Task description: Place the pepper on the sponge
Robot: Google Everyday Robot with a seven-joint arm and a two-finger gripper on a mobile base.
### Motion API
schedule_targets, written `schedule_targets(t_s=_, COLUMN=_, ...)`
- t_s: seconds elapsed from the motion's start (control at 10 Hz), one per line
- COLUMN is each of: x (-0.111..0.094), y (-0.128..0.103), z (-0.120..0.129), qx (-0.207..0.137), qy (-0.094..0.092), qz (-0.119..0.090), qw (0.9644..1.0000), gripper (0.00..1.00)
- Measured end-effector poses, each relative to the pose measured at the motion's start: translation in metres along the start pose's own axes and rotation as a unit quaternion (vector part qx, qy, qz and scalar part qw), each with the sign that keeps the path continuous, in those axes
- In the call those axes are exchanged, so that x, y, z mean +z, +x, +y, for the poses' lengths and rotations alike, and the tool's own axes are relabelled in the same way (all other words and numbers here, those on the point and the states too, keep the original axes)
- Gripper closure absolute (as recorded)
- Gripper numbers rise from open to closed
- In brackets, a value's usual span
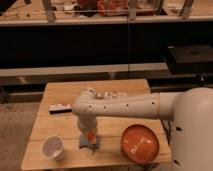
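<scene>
A big white robot body [192,130] is seen at the right edge. A long white arm [125,106] is stretched out from it to the left, over the counter [120,87]. The arm is bent down at its far end, over the front left part of the counter.

The counter is made of light wood. Dark shelves are seen behind it, and a black box [192,57] is seen at the right, behind the robot.

A round orange plate [140,143] is set near the front right of the counter, under the arm. A white cup [53,148] is stood upright at the front left corner. A dark block [61,108] is laid flat near the left edge, farther back than the cup. Some small white things [111,94] are laid near the back, just behind the arm.

The blue-grey sponge [89,144] is laid flat between the cup and the plate, closer to the cup. The hand [89,129] is pointed down right above the sponge. How far the hand is open cannot be told.

The small orange pepper [90,135] is seen at the tip of the hand, right over the sponge. Whether the pepper is gripped, or is touching the sponge, cannot be told.
</scene>
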Motion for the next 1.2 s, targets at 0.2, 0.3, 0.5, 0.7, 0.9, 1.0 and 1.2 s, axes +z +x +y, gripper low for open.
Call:
schedule_targets(t_s=0.2, x=0.0013, y=-0.0006, z=-0.0014, qx=-0.002, qy=0.001, qz=0.000, qw=1.0000, gripper=0.98)
schedule_targets(t_s=0.3, x=0.0014, y=-0.0010, z=-0.0023, qx=-0.003, qy=0.002, qz=0.000, qw=1.0000, gripper=0.90)
schedule_targets(t_s=0.5, x=0.0031, y=-0.0018, z=-0.0053, qx=-0.007, qy=0.003, qz=0.001, qw=1.0000, gripper=0.80)
schedule_targets(t_s=0.7, x=0.0039, y=-0.0022, z=-0.0072, qx=-0.008, qy=0.004, qz=0.002, qw=1.0000, gripper=0.75)
schedule_targets(t_s=0.9, x=0.0047, y=-0.0025, z=-0.0076, qx=-0.007, qy=0.005, qz=0.002, qw=1.0000, gripper=0.60)
schedule_targets(t_s=1.0, x=0.0052, y=-0.0021, z=-0.0084, qx=-0.007, qy=0.006, qz=0.003, qw=1.0000, gripper=0.57)
schedule_targets(t_s=1.2, x=0.0061, y=-0.0017, z=-0.0093, qx=-0.004, qy=0.008, qz=0.004, qw=1.0000, gripper=0.57)
